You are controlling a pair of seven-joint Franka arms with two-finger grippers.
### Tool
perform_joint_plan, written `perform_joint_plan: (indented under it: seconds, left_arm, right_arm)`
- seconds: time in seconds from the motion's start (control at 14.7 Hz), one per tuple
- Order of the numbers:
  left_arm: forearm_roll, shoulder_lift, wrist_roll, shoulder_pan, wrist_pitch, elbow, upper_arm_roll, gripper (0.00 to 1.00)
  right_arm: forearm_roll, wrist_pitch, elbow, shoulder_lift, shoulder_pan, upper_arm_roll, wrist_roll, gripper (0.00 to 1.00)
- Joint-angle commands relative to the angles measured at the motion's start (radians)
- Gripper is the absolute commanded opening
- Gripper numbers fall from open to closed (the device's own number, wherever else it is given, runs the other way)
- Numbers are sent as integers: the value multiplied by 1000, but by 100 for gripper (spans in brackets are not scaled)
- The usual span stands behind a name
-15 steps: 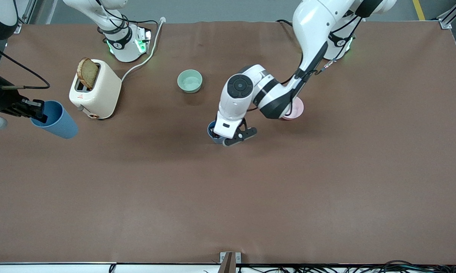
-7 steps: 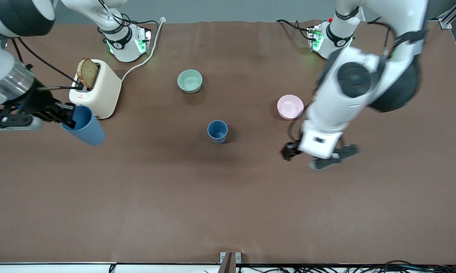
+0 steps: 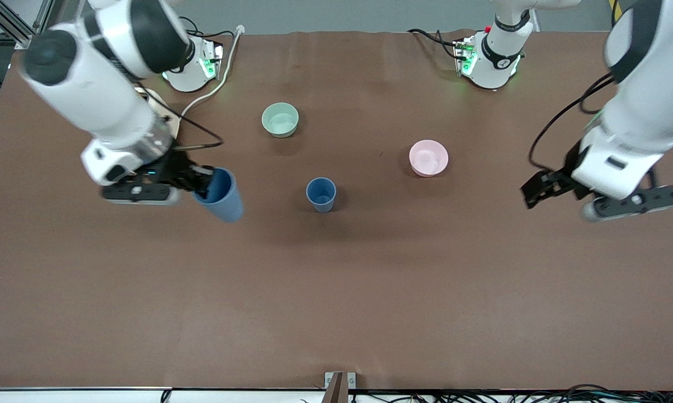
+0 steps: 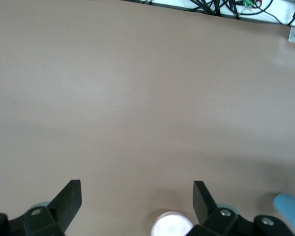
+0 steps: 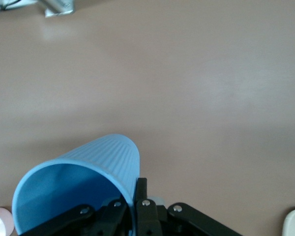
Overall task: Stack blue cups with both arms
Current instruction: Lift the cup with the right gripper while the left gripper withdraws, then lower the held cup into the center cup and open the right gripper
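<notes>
One blue cup (image 3: 321,194) stands upright on the table's middle, between the two grippers and touched by neither. My right gripper (image 3: 202,182) is shut on the rim of the second blue cup (image 3: 222,197) and holds it tilted above the table, beside the standing cup on its right-arm side. In the right wrist view the held cup (image 5: 78,191) has one finger inside its wall and one outside, at my right gripper (image 5: 133,201). My left gripper (image 3: 543,187) is open and empty over the table toward the left arm's end; it also shows in the left wrist view (image 4: 136,194).
A mint-green bowl (image 3: 280,120) sits farther from the front camera than the standing cup. A pink bowl (image 3: 428,158) lies between that cup and my left gripper, and shows in the left wrist view (image 4: 172,225). A cream toaster (image 3: 171,120) is mostly hidden by the right arm.
My left gripper let go of the standing cup and swung away toward the left arm's end. My right gripper carried its cup from the table's end past the toaster toward the standing cup.
</notes>
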Motion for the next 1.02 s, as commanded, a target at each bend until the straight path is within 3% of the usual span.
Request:
perform_joint_plan:
  seconds: [0.0,0.14,0.34,0.48,0.68,0.95]
  left_arm:
    - [-4,-87,125,43,-38,-45,-2,100]
    - [-9,-153,157,49,-42,-118,16,100]
    - [-82,-235,223,24,-41,-215,119,100]
    - [-84,-272,236,18,-41,-252,125,100]
    - [-81,-275,221,1,-59,-246,119,100]
    - [-75,-253,237,6,-73,-235,119,100]
  right_arm:
    - [8,54,-6,51,85,-11,27,1]
    - [8,59,-11,87,154,-12,70,0]
    - [7,60,-26,113,254,-12,153,0]
    - [7,95,-81,114,277,-12,153,0]
    - [7,204,-161,114,317,-12,199,0]
    - [7,252,-184,139,323,-12,201,0]
